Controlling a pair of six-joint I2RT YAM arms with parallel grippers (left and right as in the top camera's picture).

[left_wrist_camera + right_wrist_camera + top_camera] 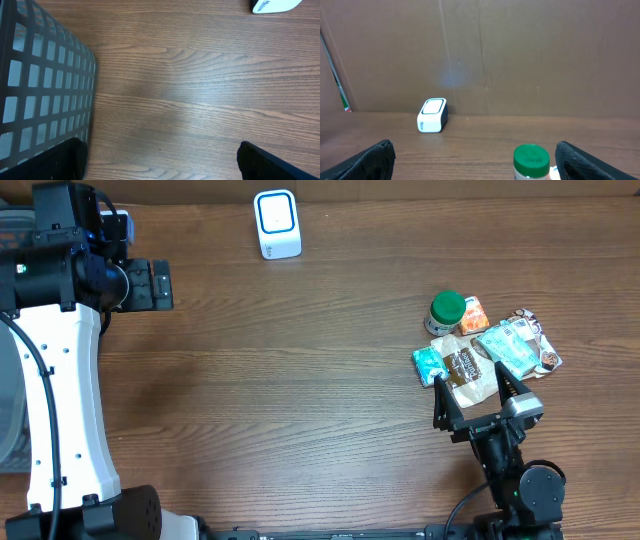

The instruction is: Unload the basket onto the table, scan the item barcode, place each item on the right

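At the far-left edge of the worktop point(300, 380) stands a grey mesh basket point(35, 85), with the white left arm point(60, 380) beside it. The left jaws are released and wide apart, holding nothing; in the left wrist view their 2 dark fingers point(65, 160) frame only bare wood grain, the basket wall just left of them. To the right, against the far edge, sits the white scanner point(277, 223) with a blue-ringed face, upright and well apart from both arms. Further right lies the pile of items: a teal packet point(429, 365) on its left, a brown packet point(462, 370) beside that, a green-lidded bottle point(447, 310) and an orange packet point(474, 315) on the far side, and a pale blue packet point(505, 345) and a dark packet point(540, 345) on the right. The right jaws are released too, spread wide at the pile's near edge and gripping nothing. From overhead the brown packet's near end lies in the gap between their 2 black fingers point(441, 405); whether a finger touches it cannot be told. In the right wrist view the bottle stands between the fingers, right of centre, and the scanner stands beyond on the left.
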